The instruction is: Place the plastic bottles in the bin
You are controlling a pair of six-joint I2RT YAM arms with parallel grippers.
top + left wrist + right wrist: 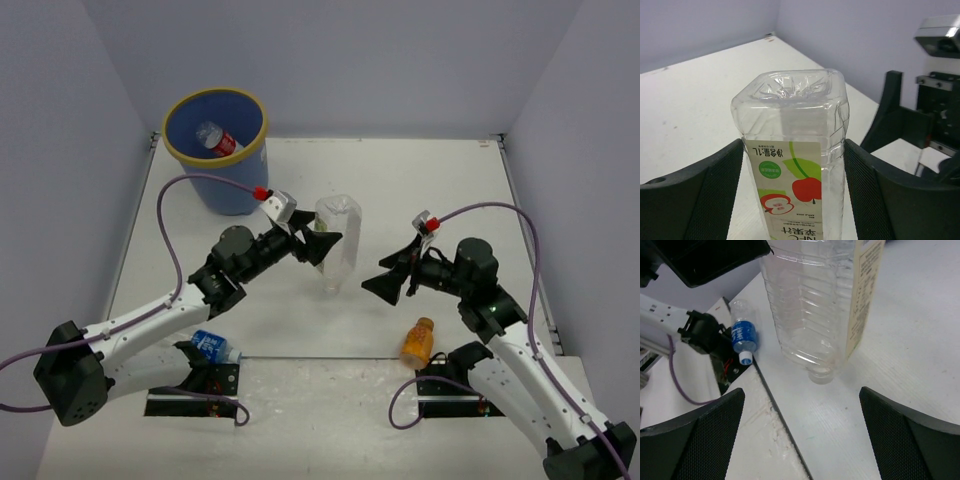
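My left gripper [322,243] is shut on a clear square bottle [339,240] with a pale apple label and holds it upside down over the middle of the table. In the left wrist view both pads press the bottle's [795,165] sides, with its base facing up. Its neck [821,374] hangs over the table; I cannot tell if it touches. My right gripper [386,284] is open and empty, just right of that bottle. The blue bin [240,190] with a yellow rim stands at the far left and holds a red-labelled bottle [218,140].
A stubby orange bottle [418,342] lies near the right arm's base. A blue-labelled clear bottle [212,347] lies by the left arm's base plate and also shows in the right wrist view [744,335]. Grey walls close off three sides.
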